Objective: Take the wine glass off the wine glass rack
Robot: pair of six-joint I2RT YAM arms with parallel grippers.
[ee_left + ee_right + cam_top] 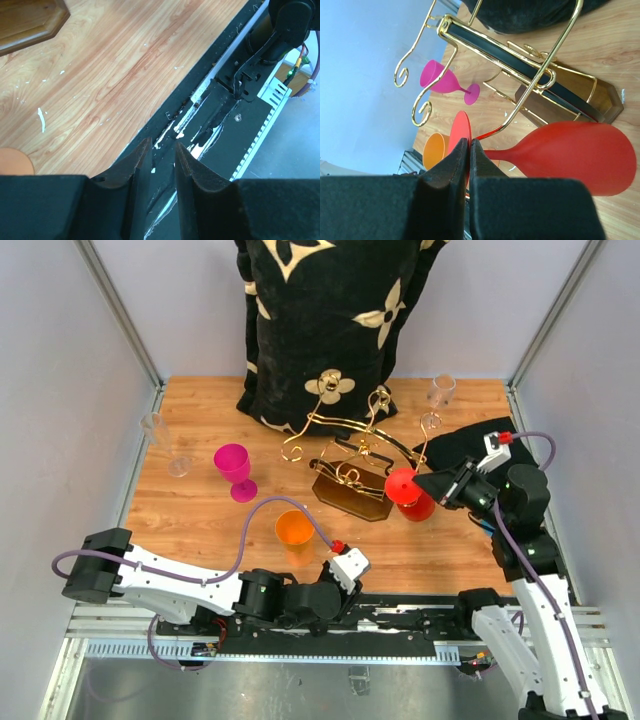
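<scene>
The wine glass rack (350,475) is a gold wire stand with scroll arms on a dark brown base (600,100), mid-table. A red wine glass (410,495) is at its right side, bowl down in the top view. My right gripper (469,142) is shut on the thin edge of the glass's round foot (460,125). The red bowl (580,155) and stem lie beside a gold rack arm (530,107) that runs up to the stem near the foot. My left gripper (163,145) is held above the table's front edge, jaws slightly apart with nothing between them.
A magenta glass (234,468) and an orange cup (293,528) stand left of the rack. Clear glasses are at the far left (165,440) and back right (440,390). A black and gold cushion (320,320) stands behind the rack; a black cloth (470,440) lies at right.
</scene>
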